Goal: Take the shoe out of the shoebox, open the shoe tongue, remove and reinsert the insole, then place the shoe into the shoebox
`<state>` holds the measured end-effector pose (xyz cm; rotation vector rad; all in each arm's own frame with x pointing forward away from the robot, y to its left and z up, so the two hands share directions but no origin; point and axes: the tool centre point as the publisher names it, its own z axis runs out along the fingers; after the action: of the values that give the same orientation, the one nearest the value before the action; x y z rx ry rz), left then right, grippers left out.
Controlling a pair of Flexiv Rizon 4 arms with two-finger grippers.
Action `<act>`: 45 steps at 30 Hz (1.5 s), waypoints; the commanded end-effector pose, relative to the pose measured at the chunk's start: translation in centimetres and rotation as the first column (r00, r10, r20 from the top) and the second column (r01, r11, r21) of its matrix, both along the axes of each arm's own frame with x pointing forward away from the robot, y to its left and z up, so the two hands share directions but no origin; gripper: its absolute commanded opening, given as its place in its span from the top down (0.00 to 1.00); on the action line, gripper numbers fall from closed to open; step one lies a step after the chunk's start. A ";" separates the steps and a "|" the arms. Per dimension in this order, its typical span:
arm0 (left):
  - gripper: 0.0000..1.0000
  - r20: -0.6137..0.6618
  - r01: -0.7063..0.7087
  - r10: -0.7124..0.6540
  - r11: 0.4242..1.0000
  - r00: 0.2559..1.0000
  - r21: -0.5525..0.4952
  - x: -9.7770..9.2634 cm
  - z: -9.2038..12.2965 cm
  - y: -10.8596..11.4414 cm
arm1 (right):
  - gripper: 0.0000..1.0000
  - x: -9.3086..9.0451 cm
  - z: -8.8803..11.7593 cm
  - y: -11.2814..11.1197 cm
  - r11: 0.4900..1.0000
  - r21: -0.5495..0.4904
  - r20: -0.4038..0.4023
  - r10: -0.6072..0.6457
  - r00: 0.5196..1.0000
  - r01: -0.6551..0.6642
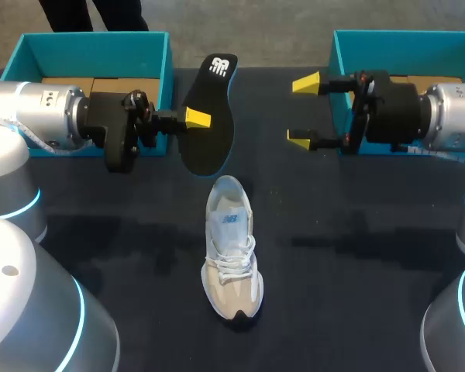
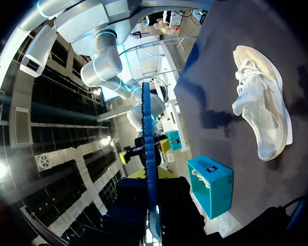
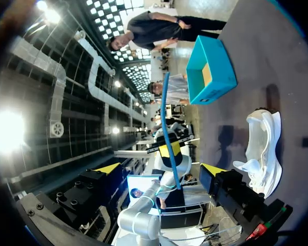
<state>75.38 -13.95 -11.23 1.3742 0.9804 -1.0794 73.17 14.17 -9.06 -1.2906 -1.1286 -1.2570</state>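
**A:** Insole – where?

**B:** The insole (image 1: 208,116) is off the table, clamped in the left gripper (image 1: 195,119). The fingers press on its two faces. The left wrist view shows it edge-on between them.

**A:** Shoe?

**B:** The shoe (image 1: 231,249) stands on its sole mid-table (image 1: 356,294). The toe points toward the robot and the heel opening faces the far side.

**A:** How do they line up?

**B:** The insole hangs just beyond the heel end, with its long axis roughly in line with the shoe's. The logo end is far and the broader end is nearest the opening. By my reckoning, reinsertion means tipping that near end down into the opening and sliding it toeward.

**A:** Other arm?

**B:** The right gripper (image 1: 302,111) is spread wide and holds nothing, well off to the insole's right. The left is nearer the shoe – the right is probably the one to steady the shoe.
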 end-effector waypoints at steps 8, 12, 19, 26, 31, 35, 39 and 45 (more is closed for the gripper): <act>1.00 0.001 -0.001 0.001 1.000 1.000 0.001 0.0 0.0 -0.1 | 0.00 -1.1 -2.8 0.3 0.999 0.023 -0.006 0.032 0.999 -0.032; 1.00 0.001 -0.001 0.001 1.000 1.000 0.001 0.0 0.0 -0.1 | 0.00 -1.1 -3.1 0.4 0.998 0.024 -0.009 0.053 0.999 -0.053; 1.00 0.002 -0.003 0.003 1.000 1.000 0.002 -0.1 -0.1 0.0 | 0.00 -1.1 -3.1 0.4 0.998 0.024 -0.009 0.053 0.999 -0.053; 1.00 -0.059 -0.009 0.009 1.000 0.998 0.000 -0.4 -0.8 0.3 | 0.00 -1.1 -3.1 0.4 0.998 0.024 -0.009 0.053 0.999 -0.053; 1.00 -0.224 -0.020 0.016 1.000 0.974 -0.016 -0.5 -0.9 0.5 | 0.00 -1.1 -3.1 0.4 0.998 0.024 -0.009 0.053 0.999 -0.053; 1.00 -0.333 -0.021 0.006 0.999 0.943 -0.041 -0.5 -0.1 0.8 | 0.00 -1.1 -3.1 0.4 0.998 0.024 -0.009 0.053 0.999 -0.053; 1.00 -0.410 -0.011 -0.007 0.999 0.912 -0.042 -0.5 0.4 1.1 | 0.00 -1.1 -3.1 0.4 0.998 0.024 -0.009 0.053 0.999 -0.053; 1.00 -0.524 0.023 -0.048 0.998 0.850 -0.055 -0.5 1.0 1.3 | 0.00 -1.1 -3.1 0.4 0.998 0.024 -0.009 0.053 0.999 -0.053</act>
<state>74.72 -12.90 -10.38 1.0740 1.2977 -1.5143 72.00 14.37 -12.07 -1.2393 -1.1315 -1.2216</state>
